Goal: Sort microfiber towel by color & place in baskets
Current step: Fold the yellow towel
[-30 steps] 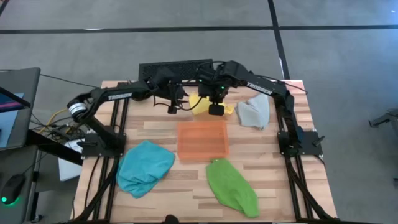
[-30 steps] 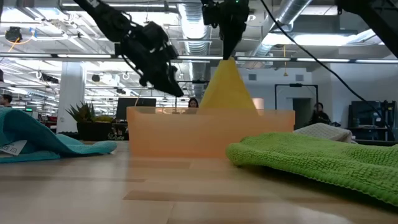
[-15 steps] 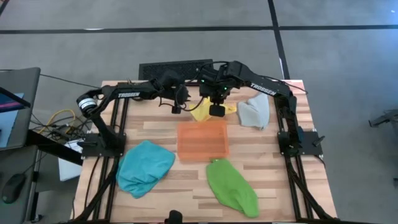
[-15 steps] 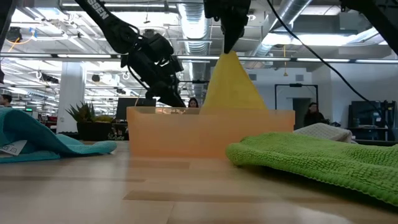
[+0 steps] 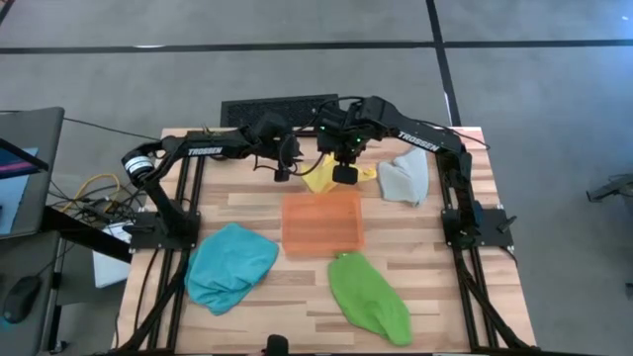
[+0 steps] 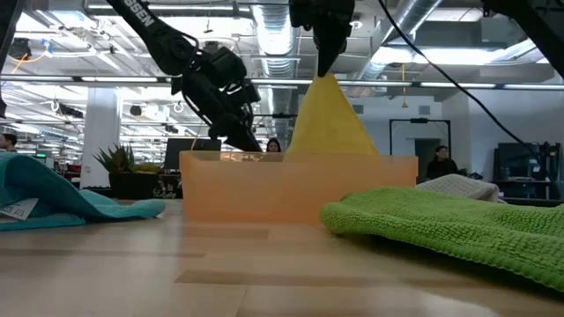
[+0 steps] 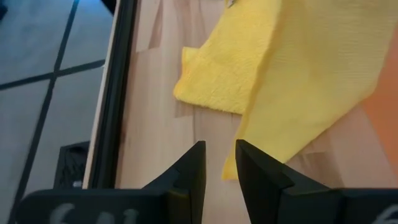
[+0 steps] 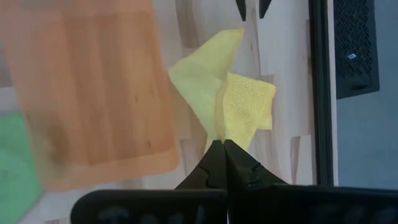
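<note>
We see the right gripper point(image 5: 343, 175) pinched tight on the peak of the yellow towel point(image 5: 323, 174), which hangs beneath it in a cone, lower corners on the table point(image 5: 415, 247). The orange tray point(image 5: 322, 222) lies just beyond the towel, nearer the table's front. The left gripper point(image 5: 281, 174) hovers just beside the towel's edge, fingers point(image 7: 189, 171) slightly parted, gripping nothing.
</note>
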Robot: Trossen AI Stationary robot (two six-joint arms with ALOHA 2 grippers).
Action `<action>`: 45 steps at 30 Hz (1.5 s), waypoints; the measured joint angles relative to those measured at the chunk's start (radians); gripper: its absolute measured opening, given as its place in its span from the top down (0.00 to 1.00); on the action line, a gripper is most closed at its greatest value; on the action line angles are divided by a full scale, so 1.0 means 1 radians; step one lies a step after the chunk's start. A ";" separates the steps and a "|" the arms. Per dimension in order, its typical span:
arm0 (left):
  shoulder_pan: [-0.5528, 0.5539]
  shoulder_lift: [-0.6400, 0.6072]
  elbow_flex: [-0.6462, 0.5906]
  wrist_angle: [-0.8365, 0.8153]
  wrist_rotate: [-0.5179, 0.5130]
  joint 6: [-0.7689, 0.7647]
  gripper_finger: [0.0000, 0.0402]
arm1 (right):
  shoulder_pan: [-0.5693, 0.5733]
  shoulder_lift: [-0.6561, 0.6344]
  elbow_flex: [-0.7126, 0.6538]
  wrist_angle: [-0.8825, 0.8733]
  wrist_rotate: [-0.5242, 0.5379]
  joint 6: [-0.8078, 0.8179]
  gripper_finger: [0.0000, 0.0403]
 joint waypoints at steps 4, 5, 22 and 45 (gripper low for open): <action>0.000 0.000 0.000 0.001 -0.034 -0.041 0.80 | 0.000 0.000 0.000 0.000 0.002 -0.005 0.99; 0.000 0.000 0.000 0.000 -0.035 -0.042 0.80 | 0.000 0.000 0.000 0.000 0.002 -0.006 0.99; 0.000 0.000 0.000 -0.003 0.015 -0.002 0.56 | 0.000 0.001 0.000 0.008 0.002 -0.009 0.99; 0.058 0.199 0.035 0.033 0.198 -0.194 0.56 | 0.000 0.001 -0.001 0.037 0.002 -0.008 0.99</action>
